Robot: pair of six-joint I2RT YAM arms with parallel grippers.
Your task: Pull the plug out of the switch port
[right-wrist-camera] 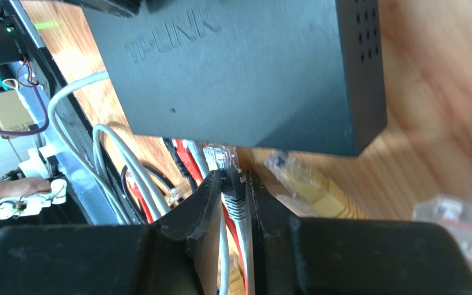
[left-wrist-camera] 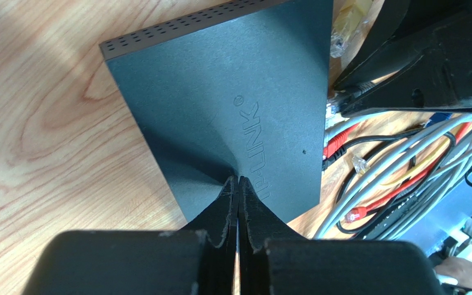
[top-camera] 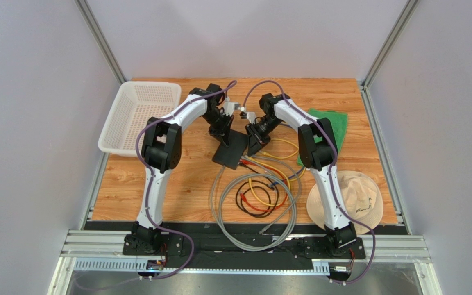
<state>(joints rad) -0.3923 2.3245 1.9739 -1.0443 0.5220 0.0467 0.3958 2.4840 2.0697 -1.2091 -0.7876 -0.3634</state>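
White basket (top-camera: 139, 114): perforated plastic, rectangular with rounded corners and flared walls, at the bench's far left corner.
Bench (top-camera: 158, 190): orange-brown wood-grain surface, smooth, with sun patches.
Left tool (left-wrist-camera: 238, 179): black fingers with rough, chipped inner edges, pressed together with no gap. The tips bear down on the lid of the switch near its embossed lettering.
Switch (left-wrist-camera: 232, 92): flat matte-black box with a finely pebbled skin and raised TP-LINK letters. Rows of small round vent holes run along its narrow sides. It lies mid-bench between the two tools, with its port edge towards the tangle of cables.
Right tool (right-wrist-camera: 235, 178): black tapered fingers clamped on the plug, one finger on each side of its boot.
Plug (right-wrist-camera: 232, 195): ribbed black rubber boot on a grey cable, with a clear plastic tip at the port edge of the switch. Whether it sits in a port I cannot tell.
Cables (top-camera: 260, 196): round-sheathed grey, yellow, red and black leads, looped loosely on the bench in front of the switch.
Yellow plug (right-wrist-camera: 309, 187): translucent tip and glossy yellow boot, lying loose just right of the right tool.
Cloth (top-camera: 337, 126): green fabric, flat, at the far right.
Hat (top-camera: 355, 196): beige soft cloth with a round brim, at the near right.
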